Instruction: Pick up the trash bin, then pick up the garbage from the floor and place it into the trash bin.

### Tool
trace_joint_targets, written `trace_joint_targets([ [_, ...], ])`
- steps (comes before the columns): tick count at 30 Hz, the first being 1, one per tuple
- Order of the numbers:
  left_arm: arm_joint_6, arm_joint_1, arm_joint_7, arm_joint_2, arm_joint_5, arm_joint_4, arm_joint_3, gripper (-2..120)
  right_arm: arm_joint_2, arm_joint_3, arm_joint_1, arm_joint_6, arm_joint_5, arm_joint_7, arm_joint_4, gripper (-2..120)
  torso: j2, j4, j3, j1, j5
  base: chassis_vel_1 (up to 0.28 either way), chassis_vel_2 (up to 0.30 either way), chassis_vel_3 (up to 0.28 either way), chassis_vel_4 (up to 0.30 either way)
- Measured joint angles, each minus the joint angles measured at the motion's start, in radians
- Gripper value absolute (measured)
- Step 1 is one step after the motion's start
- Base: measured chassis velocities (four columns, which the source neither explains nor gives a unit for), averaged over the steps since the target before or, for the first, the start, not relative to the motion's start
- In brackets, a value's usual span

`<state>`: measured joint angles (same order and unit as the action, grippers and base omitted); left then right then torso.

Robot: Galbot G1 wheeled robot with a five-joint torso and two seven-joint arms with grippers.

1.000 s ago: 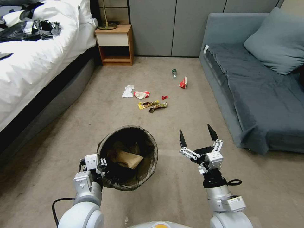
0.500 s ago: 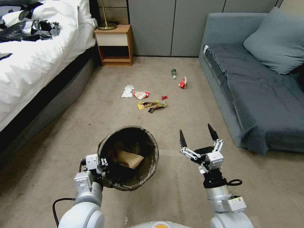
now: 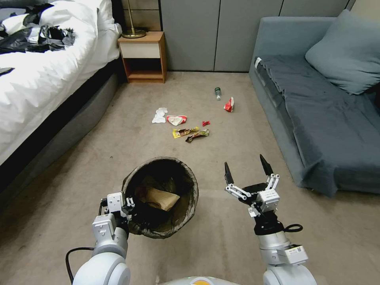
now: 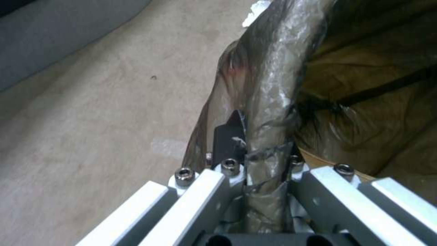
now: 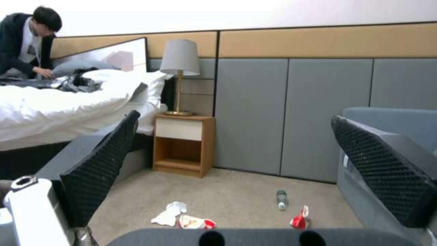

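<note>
In the upper left of the head view, a white-sheeted bed (image 3: 43, 79) is carrying a heap of grey-black foil bags (image 3: 37, 37), and a wooden nightstand (image 3: 144, 57) is standing just beside it against the grey panelled wall. In the lower left, the left gripper (image 3: 127, 208) is gripping the near rim of the small round trash bin lined with a dark brown-black bag (image 3: 186, 198), its jaws closed on the bag-covered rim; in the left wrist view the folded liner (image 4: 268, 102) is running up between the jaws. A crumpled brown paper bag (image 3: 158, 198) is lying inside the bin.

On the beige carpet (image 3: 79, 190) in the upper middle of the frame, well apart from the bin, the garbage is lying scattered: a crumpled white tissue (image 3: 160, 115), touching or just beside a red and white wrapper (image 3: 176, 119), then a yellow snack wrapper (image 3: 184, 132), a dark brown wrapper (image 3: 197, 135) and a small red scrap (image 3: 205, 123). Farther back, a small green-capped bottle (image 3: 217, 93) is lying near a red crumpled packet (image 3: 228, 104).

In the lower right, the right gripper (image 3: 247, 170) is hanging above the carpet beside the bin, its jaws spread wide and holding nothing. Along the right edge, a grey-blue sofa (image 3: 316, 118) is standing with a matching cushion (image 3: 348, 51) on it
</note>
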<state>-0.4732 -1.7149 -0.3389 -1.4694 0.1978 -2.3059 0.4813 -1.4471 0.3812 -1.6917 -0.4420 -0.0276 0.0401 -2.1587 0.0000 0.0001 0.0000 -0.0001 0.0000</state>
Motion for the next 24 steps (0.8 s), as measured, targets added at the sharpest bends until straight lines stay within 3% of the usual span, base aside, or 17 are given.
trace_joint_targets([
  [13, 0.005, -0.003, 0.001, 0.000, -0.003, 0.000, 0.001, 0, -0.001, -0.002, 0.000, -0.004, 0.000, 0.004, 0.002, 100, 0.000, -0.0001, 0.000, 0.000, 0.0000, -0.266, 0.256, 0.260, -0.244],
  [24, 0.006, -0.002, 0.002, 0.001, -0.004, 0.000, 0.003, 0, 0.003, -0.004, 0.001, -0.008, 0.000, 0.010, 0.003, 100, 0.000, -0.0001, 0.000, 0.000, 0.0001, -0.326, 0.332, 0.321, -0.331],
])
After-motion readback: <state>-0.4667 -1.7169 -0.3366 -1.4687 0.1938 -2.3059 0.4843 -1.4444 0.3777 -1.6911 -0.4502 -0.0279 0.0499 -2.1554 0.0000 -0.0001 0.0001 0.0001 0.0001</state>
